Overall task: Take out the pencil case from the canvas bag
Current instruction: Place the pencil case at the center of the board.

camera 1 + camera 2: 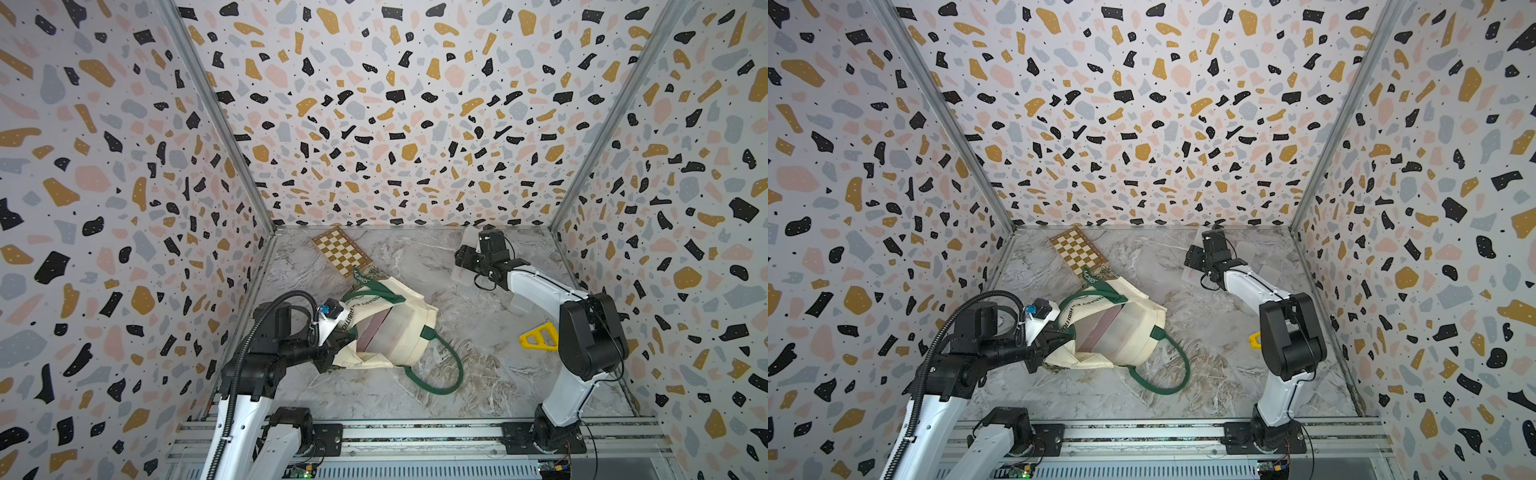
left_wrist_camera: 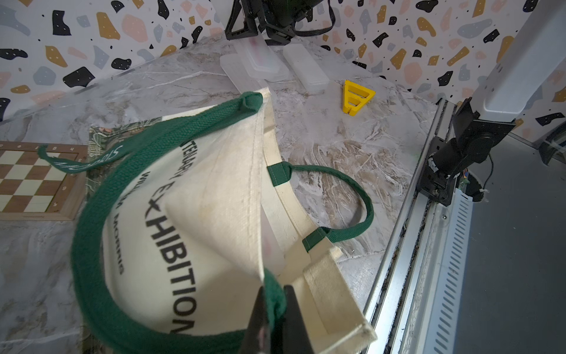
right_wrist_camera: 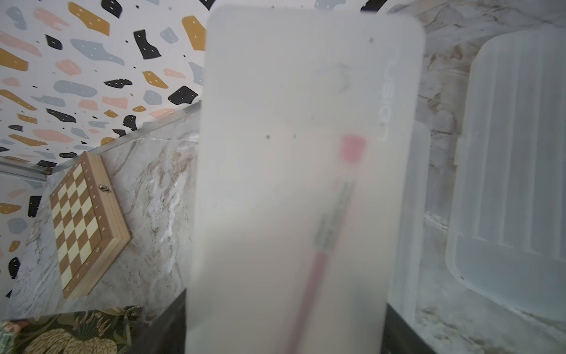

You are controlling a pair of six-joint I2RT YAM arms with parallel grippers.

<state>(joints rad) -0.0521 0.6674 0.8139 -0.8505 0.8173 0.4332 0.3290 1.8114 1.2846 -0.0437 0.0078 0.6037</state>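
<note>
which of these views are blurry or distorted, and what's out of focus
right wrist view: the frosted pencil case is close to the lens and soft, the chessboard behind it sharp; left wrist view: the green bag handle nearest the lens blurs; both top views: sharp, but the walls splay, wide-angle.

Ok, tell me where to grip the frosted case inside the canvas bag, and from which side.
Pinch the exposed edge nearest the bag mouth, jaws on its flat faces. The thin frosted case lies inside the canvas bag, whose mouth the left gripper holds open by the green handle toward the right arm's side. Likely best from there, angled down.
</note>
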